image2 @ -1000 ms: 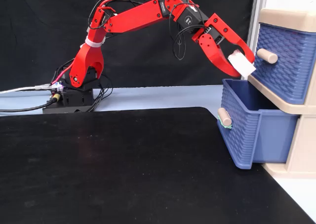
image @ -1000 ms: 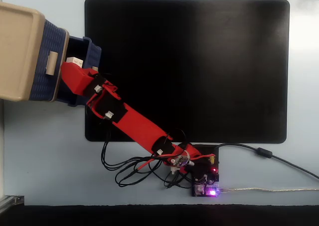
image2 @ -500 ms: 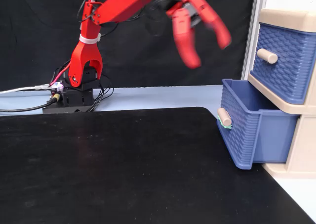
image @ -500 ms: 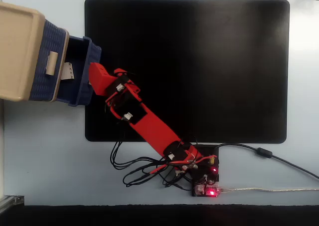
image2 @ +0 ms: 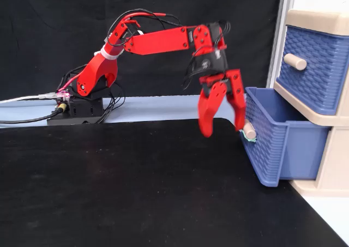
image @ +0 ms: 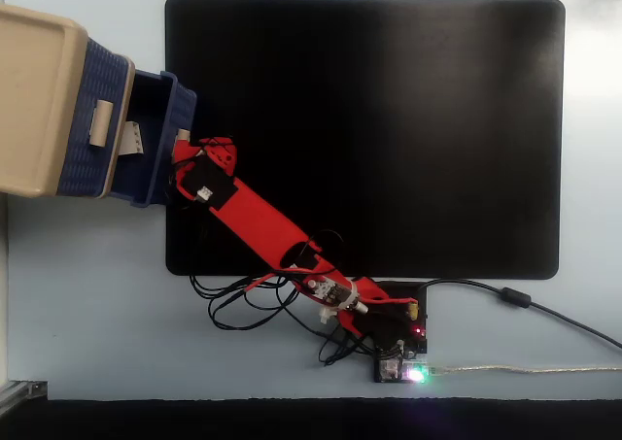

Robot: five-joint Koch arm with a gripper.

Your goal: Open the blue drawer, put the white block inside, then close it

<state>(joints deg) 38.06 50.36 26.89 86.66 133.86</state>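
Bright even light, sharp focus, faint shadows.

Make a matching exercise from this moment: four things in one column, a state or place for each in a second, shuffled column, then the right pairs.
Things:
1. white block
2. blue drawer
3. upper drawer
4. gripper

States or places:
A. pushed in, shut
B. open and empty, in front of the lower handle
C. lying inside the pulled-out drawer
D. pulled out of the cabinet

Pairs: 1-C, 2-D, 3-A, 4-B
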